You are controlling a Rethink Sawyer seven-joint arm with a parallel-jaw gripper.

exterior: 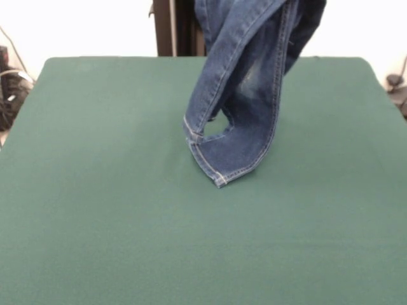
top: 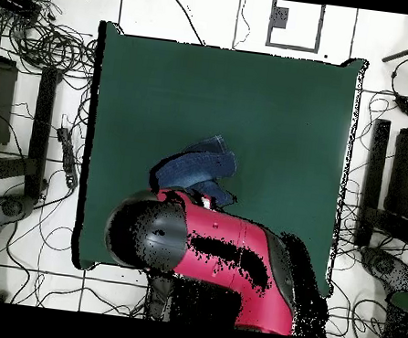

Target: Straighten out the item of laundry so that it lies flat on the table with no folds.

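The blue denim jeans (exterior: 245, 95) hang from above the top edge of the front view, lifted and twisted. Their folded lower end with pale stitched hems (exterior: 219, 171) touches the dark green table (exterior: 95, 203) a little right of the middle. In the overhead view the jeans (top: 199, 165) show as a bunched blue heap just beyond the red and black arm (top: 225, 253), which covers their upper part. The table (top: 279, 112) is far wider than the jeans. The gripper itself is hidden: above the picture in the front view, under the arm in the overhead view.
The dark pedestal column (exterior: 170, 28) stands behind the table's far edge. Cables (top: 48, 42) and black stands (top: 42, 129) lie on the floor along the table's sides. Dark equipment (exterior: 9, 89) sits off the table's left edge in the front view.
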